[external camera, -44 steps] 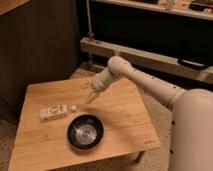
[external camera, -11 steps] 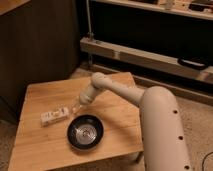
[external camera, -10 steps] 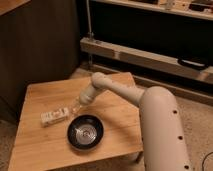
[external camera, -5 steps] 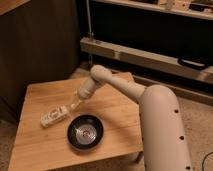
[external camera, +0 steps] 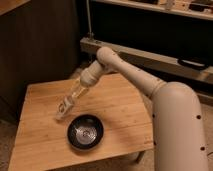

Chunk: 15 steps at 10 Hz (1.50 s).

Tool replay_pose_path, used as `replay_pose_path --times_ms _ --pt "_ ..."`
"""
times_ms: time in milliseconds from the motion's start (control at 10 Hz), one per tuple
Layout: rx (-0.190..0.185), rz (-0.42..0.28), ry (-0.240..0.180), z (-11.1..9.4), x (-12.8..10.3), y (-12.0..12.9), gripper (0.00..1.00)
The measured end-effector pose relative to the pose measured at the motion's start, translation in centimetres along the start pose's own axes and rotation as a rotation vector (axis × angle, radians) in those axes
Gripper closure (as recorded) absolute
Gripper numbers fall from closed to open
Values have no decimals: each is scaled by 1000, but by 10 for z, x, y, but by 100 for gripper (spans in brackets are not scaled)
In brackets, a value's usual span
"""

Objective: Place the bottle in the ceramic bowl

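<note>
We see our gripper [external camera: 75, 90] left of frame centre, jaws pinching the tilted bottle [external camera: 62, 108] above the wooden surface [external camera: 115, 112], just upper-left of the ceramic bowl [external camera: 85, 132].

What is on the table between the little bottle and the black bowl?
Nothing, only bare wooden table, in the camera view. The tool, shut on the small clear plastic bottle, holds it tilted up-left of the round black ceramic bowl.

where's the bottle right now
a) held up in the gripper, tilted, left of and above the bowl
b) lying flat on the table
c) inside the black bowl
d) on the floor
a: the gripper is shut on the bottle, which hangs tilted off the wooden table, up and left of the ceramic bowl, not in it.
</note>
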Motion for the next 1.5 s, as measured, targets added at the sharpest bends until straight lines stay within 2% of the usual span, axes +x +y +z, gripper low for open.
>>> replay_pose_path --times_ms 200,500,700,800,900,1200,1400,1500 --pt "-20 22 -63 -33 0 35 100" --pt "-55 56 -177 -57 0 68 100" --pt "-73 79 -223 -71 -1 84 100" --pt "-94 99 -246 -78 0 94 100" --pt "-125 129 -272 -78 6 105 100" --pt "-174 198 -324 -61 28 126 100" --pt "-206 224 -337 -48 39 138 100" --pt "-208 222 -337 -48 39 139 100"
